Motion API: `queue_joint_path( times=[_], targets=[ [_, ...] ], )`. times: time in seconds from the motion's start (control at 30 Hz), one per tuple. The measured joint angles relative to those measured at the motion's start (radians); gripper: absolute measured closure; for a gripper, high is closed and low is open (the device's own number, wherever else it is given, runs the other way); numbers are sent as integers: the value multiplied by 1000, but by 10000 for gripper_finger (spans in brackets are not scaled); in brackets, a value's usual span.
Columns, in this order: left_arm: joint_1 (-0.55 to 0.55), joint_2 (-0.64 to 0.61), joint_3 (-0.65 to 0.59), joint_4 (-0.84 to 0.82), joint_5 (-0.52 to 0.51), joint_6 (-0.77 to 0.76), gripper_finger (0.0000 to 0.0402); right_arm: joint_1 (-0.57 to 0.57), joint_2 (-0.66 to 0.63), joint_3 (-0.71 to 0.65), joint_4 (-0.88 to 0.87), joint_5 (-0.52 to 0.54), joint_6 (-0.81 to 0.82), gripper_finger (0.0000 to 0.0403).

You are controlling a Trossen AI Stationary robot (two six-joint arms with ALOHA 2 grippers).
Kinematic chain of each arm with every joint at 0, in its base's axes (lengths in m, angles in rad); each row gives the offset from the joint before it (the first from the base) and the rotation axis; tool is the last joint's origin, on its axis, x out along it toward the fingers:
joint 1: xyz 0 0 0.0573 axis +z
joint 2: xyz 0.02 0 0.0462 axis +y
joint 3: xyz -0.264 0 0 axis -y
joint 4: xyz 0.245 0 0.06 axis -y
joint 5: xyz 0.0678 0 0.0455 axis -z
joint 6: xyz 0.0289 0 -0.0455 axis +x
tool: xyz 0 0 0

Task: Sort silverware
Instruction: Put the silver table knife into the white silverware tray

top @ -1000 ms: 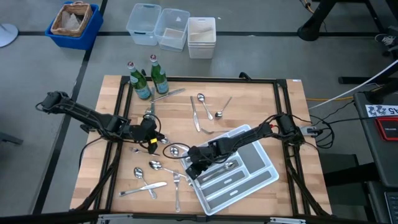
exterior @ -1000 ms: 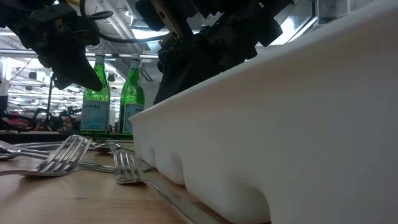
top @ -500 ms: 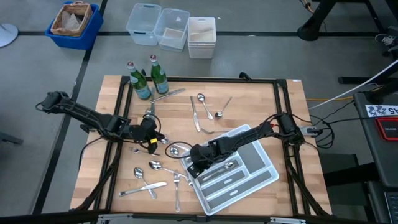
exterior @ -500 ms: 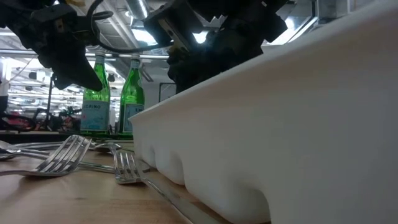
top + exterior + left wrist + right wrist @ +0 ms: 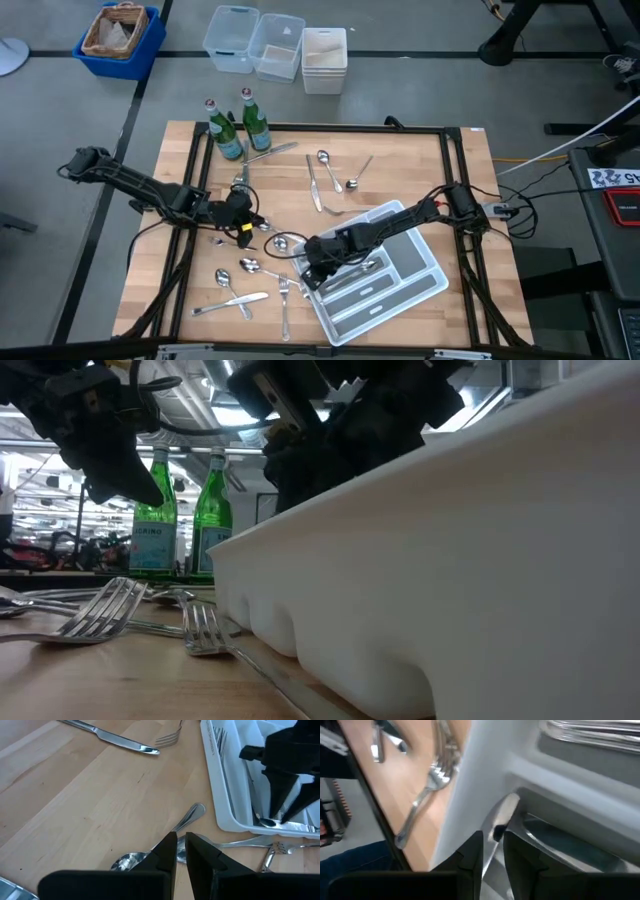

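Silverware (image 5: 245, 266) lies scattered over the wooden table (image 5: 420, 165), with more pieces already in the white tray (image 5: 425, 288) at the table's near right. Near the bottles (image 5: 225, 130) at the far left lie a knife (image 5: 272, 151), a second knife (image 5: 313, 187) and two spoons (image 5: 323, 157). Toward the near left lie spoons, a knife and a fork (image 5: 284, 305), the fork just beside the tray's end. The right gripper (image 5: 312, 267) reaches down into the tray's left end; in the right wrist view its jaws stand slightly parted around a thin silver handle (image 5: 501, 817) inside a compartment, not yet closed on that piece, and which kind of piece cannot be told. The left gripper (image 5: 244, 224) sits over the table left of the tray, its jaws nearly closed with only a narrow gap; in the left wrist view a spoon (image 5: 165, 840) lies on the wood well below the fingertips, and they do not pinch it. From the low view two forks (image 5: 110, 610) rest on the table beside the tray wall (image 5: 420, 580).
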Motion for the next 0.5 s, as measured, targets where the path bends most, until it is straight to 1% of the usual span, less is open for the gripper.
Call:
queue_joint_path(
  times=[0.17, 0.5],
  targets=[
    [0, 0, 0, 1, 0, 0, 373, -1, 2, -2, 67, -9, 2, 324],
    [0, 0, 0, 2, 0, -1, 373, 0, 2, -1, 67, -21, 1, 324]
  ],
)
